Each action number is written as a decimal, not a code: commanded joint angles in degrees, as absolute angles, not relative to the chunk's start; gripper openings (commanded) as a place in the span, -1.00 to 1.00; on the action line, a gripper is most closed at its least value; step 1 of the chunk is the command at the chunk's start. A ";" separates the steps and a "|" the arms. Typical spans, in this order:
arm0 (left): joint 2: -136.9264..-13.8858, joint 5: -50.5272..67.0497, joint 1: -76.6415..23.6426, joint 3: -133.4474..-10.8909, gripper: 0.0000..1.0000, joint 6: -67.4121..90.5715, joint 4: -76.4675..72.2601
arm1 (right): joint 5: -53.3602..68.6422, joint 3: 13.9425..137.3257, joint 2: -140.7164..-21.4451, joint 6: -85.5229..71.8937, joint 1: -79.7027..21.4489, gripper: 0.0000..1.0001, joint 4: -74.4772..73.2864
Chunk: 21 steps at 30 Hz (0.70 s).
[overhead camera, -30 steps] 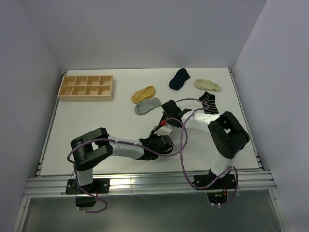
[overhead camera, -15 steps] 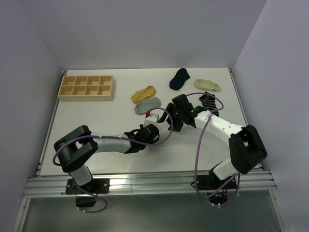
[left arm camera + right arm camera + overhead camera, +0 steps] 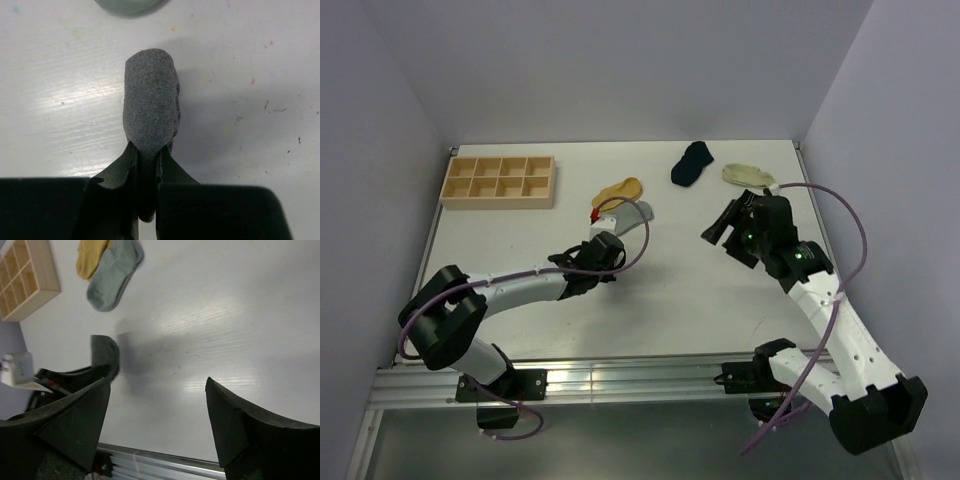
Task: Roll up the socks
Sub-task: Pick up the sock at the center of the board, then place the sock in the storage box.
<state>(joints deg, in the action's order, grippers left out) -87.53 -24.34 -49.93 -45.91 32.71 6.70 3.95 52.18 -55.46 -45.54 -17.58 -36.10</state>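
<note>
Room: plain pale-lilac walls (image 3: 620,70) on three sides, no markings.

Counter (image 3: 680,300): white, flat, semi-gloss. Soft glare bands in both wrist views. Close up, tiny coloured specks and faint scuffs. Alum. rail (image 3: 620,375) along near edge.

Tray (image 3: 498,203): light wood, two rows of four compartments, at far-left corner of counter.

R claw (image 3: 157,385): raised over right-centre of counter, jaws spread wide, nothing between.

L claw (image 3: 146,159): low at counter centre, jaws narrow, clamped on near end of dk grey sock (image 3: 151,112).

Loose socks, all lying flat:
- navy sock (image 3: 692,163) and cream sock (image 3: 748,175) near far edge, apart from each other;
- mustard sock (image 3: 92,255) and lt grey sock (image 3: 117,267) side by side, touching along one edge, left of navy sock.

Dk grey sock, detail:
- fine, even knit, matte, no pattern;
- rolled into a short, stubby cylinder with rounded far end;
- one fold of fabric bulging on its right flank;
- near end flattened where pinched;
- held just above counter, pointing toward toe of lt grey sock, close to it but with bare counter between;
- dark shadow on counter at right of roll.
</note>
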 commanded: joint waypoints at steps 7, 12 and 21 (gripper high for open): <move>-83.06 -29.09 -40.97 -56.42 -0.99 29.36 14.59 | 2.11 59.50 -45.80 -28.66 -12.66 0.87 -49.75; -83.23 -31.64 -30.97 -62.83 -0.99 23.39 16.08 | 4.30 58.45 -43.59 -29.09 -12.74 0.92 -48.87; -91.13 -27.69 -7.24 -76.10 -0.99 14.68 13.27 | 8.52 57.22 -46.58 -31.72 -12.66 0.91 -41.58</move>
<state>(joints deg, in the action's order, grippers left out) -88.36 -28.73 -13.43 -71.18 18.37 14.74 6.55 57.10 -45.45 -30.63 -12.91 -46.57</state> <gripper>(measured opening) 0.126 0.957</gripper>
